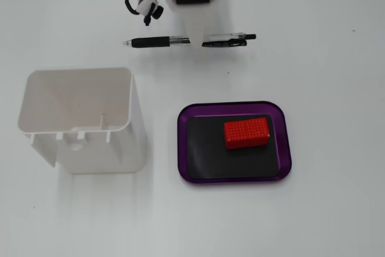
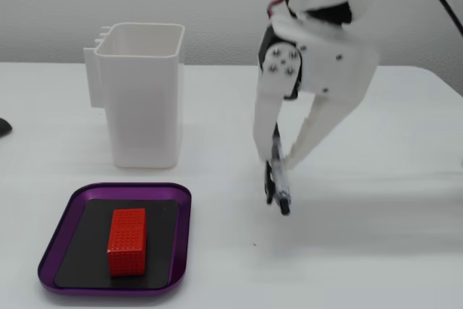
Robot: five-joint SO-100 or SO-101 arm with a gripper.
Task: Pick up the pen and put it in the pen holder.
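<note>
The black and clear pen (image 1: 150, 42) is held level above the white table, tip to the left in a fixed view. My white gripper (image 1: 197, 39) comes down over its middle and hides a short stretch of it. In a fixed view from the side, the two fingers form a V that closes onto the pen (image 2: 279, 192), with the gripper (image 2: 277, 163) shut on it a little above the table. The pen is lifted. The white pen holder (image 1: 129, 103) stands open-topped to the left and nearer in that fixed view, and also shows in the side fixed view (image 2: 145, 106), apart from the gripper.
A purple tray (image 1: 234, 106) with a black liner holds a red block (image 1: 246, 132), to the right of the pen holder. In a fixed view from the side, the tray (image 2: 116, 188) and block (image 2: 127, 240) sit in front of the holder. Cables hang by the arm (image 1: 141, 1).
</note>
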